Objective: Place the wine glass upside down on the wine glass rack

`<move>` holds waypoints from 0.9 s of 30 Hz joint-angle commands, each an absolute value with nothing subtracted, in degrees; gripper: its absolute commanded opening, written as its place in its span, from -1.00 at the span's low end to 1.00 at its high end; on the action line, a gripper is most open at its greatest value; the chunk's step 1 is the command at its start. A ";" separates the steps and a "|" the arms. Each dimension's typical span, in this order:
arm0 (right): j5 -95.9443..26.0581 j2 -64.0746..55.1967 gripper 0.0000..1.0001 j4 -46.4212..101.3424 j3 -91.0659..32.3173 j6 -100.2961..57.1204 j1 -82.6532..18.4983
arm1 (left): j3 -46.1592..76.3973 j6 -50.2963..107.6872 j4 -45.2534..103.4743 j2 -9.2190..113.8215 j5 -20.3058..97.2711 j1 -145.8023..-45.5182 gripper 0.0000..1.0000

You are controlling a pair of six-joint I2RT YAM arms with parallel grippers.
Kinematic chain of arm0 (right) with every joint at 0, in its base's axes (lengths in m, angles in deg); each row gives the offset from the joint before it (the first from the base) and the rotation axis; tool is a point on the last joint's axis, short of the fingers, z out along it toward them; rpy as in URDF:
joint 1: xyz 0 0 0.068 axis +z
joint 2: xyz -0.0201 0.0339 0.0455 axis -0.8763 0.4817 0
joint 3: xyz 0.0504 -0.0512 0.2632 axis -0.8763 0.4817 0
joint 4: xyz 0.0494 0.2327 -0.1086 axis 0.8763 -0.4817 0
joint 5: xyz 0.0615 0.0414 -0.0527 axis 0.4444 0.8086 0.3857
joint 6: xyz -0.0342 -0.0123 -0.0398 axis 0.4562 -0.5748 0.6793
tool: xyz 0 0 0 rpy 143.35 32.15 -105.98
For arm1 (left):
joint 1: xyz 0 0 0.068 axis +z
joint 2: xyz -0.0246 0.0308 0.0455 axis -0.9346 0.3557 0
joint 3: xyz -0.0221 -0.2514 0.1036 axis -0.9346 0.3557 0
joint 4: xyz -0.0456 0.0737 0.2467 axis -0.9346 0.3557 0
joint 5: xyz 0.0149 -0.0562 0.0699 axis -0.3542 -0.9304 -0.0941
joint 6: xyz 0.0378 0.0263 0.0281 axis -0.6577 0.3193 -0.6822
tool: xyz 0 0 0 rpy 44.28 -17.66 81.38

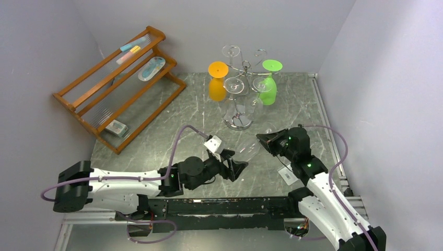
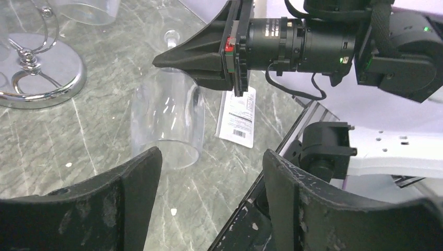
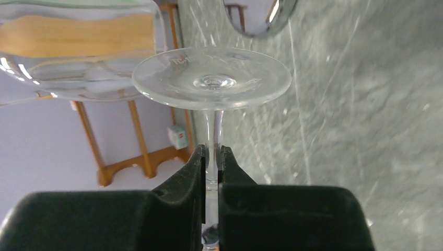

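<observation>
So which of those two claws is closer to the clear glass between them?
Right. The right gripper is shut on the stem of the glass; the left gripper stands open just short of its bowl.

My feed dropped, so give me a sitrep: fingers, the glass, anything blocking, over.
Right fingers shut on wine glass stem. Left fingers open, gripping nothing. Rack beyond holds orange glass, green glass, clear ones.
</observation>
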State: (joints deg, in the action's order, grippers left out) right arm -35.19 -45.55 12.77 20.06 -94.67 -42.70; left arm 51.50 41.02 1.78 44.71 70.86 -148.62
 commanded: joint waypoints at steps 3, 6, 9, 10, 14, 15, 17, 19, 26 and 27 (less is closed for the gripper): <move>-43.39 -48.84 -1.00 25.28 20.93 -70.45 -42.48 | 44.04 45.24 15.30 42.04 75.43 -148.79 0.49; -40.52 -51.41 -1.00 32.90 23.44 -60.51 -42.46 | 37.34 43.59 20.85 44.26 74.83 -148.66 0.50; -36.41 -54.25 -1.00 39.63 26.06 -53.96 -42.52 | 31.66 43.16 23.64 46.60 73.53 -148.02 0.54; -35.06 -55.43 -1.00 41.41 26.65 -51.98 -42.49 | 30.49 43.40 24.00 47.29 72.69 -147.55 0.56; -28.74 -57.81 -1.00 46.23 27.54 -46.53 -42.43 | 26.90 44.58 22.11 49.65 63.98 -143.57 0.56; -26.80 -58.09 -1.00 47.12 27.42 -45.41 -42.48 | 25.66 45.15 22.09 50.31 61.10 -142.53 0.56; -23.45 -58.35 -1.00 48.95 27.12 -43.48 -42.48 | 23.29 46.28 22.48 51.50 58.64 -140.85 0.56; -20.88 -58.65 -1.00 51.22 27.29 -42.26 -42.46 | 21.62 47.52 22.78 51.88 56.90 -140.02 0.60; -16.90 -58.81 -1.00 52.17 24.46 -32.50 -42.48 | 18.80 58.87 27.89 51.48 53.00 -133.79 0.72; -16.79 -58.01 -1.00 51.36 23.24 -30.83 -42.48 | 18.72 60.30 28.88 51.31 52.93 -132.58 0.73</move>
